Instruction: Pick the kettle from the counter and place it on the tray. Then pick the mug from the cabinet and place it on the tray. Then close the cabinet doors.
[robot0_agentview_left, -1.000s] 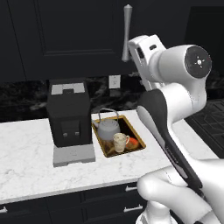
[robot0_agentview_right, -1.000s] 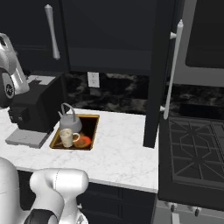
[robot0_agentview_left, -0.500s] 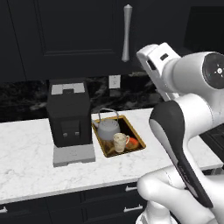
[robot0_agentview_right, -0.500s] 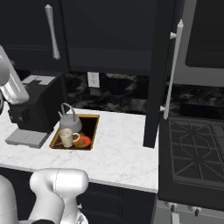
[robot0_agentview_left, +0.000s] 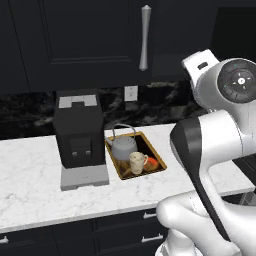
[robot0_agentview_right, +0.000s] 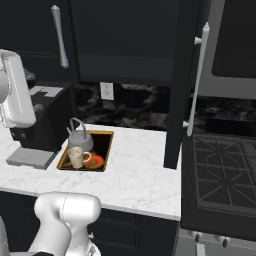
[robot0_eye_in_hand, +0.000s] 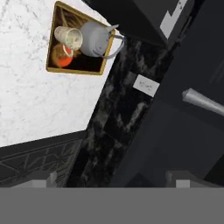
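Since the earlier frames my arm has swung further right across the left base view; its big joint now sits high at the right edge, and the kettle, mug and tray have not shifted. I see the kettle (robot0_agentview_left: 123, 148) standing upright on the tray (robot0_agentview_left: 115, 161), at the tray's far end, beside the black coffee machine (robot0_agentview_left: 79, 131). The mug (robot0_agentview_left: 137, 162) stands upright on the same tray, just in front of the kettle and close to it; I cannot tell whether the two touch. The tray lies flat on the white marble bench (robot0_agentview_left: 35, 185), its orange-red picture showing near the mug.

In the right base view the kettle (robot0_agentview_right: 80, 140) and mug (robot0_agentview_right: 76, 157) sit together on the tray (robot0_agentview_right: 104, 150), with the bench (robot0_agentview_right: 137, 170) bare to the right of it. The left cabinet door (robot0_agentview_right: 35, 40) lies flush with the cabinet front, its silver handle vertical. The right cabinet door (robot0_agentview_right: 184, 75) stands swung out, edge toward the camera, with its long handle (robot0_agentview_right: 196, 80) facing right, next to the stove (robot0_agentview_right: 220, 175).

In the hand view the tray (robot0_eye_in_hand: 75, 71) with kettle (robot0_eye_in_hand: 94, 38) and mug (robot0_eye_in_hand: 69, 37) appears at upper left, well away from my pincer (robot0_eye_in_hand: 111, 178). The pincer is spread wide and pinches nothing; its tips frame dark cabinet surface and a silver handle (robot0_eye_in_hand: 203, 102).
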